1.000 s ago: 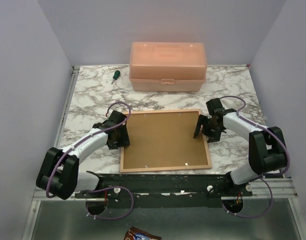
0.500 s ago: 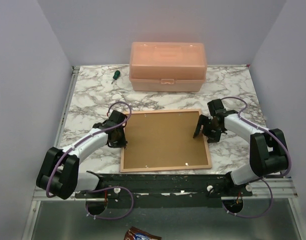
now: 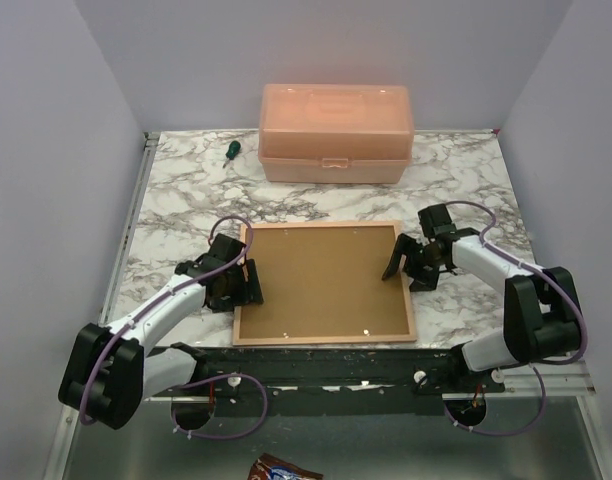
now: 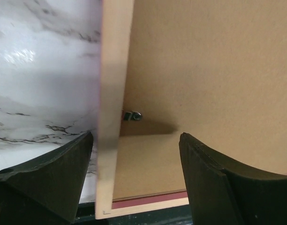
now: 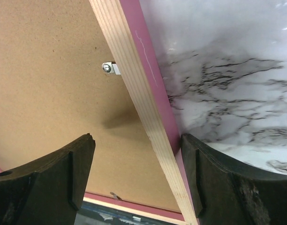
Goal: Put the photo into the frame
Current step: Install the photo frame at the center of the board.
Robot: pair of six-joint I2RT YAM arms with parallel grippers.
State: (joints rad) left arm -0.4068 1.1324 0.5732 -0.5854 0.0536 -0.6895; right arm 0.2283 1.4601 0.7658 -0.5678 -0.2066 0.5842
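— Well, how is the left hand set?
— Wide open, holding nothing. One finger hangs over the marble and the other over the board, with the frame's left rail running between them and clear of both.
— And the right hand?
— It mirrors the left. Its jaws are spread just as wide and grip nothing, and the frame's right rail passes up between them at a slant. One finger is over the board, the other over the desk.
— Where is the frame itself?
— On the near half of the desk, between the two hands, with its pale wood back up. Pink shows only along its outer edges and the near rail's inner edge. The brown board fills its whole opening.
— Anything on the board?
— A small metal clip sits against the inside of the left rail, and another against the right rail. From above, a few bright specks also show near the board's near edge.
— And farther out?
— A peach plastic box, lid down, stands at the far edge of the desk, well apart from the frame. A green-handled screwdriver lies just to its left.
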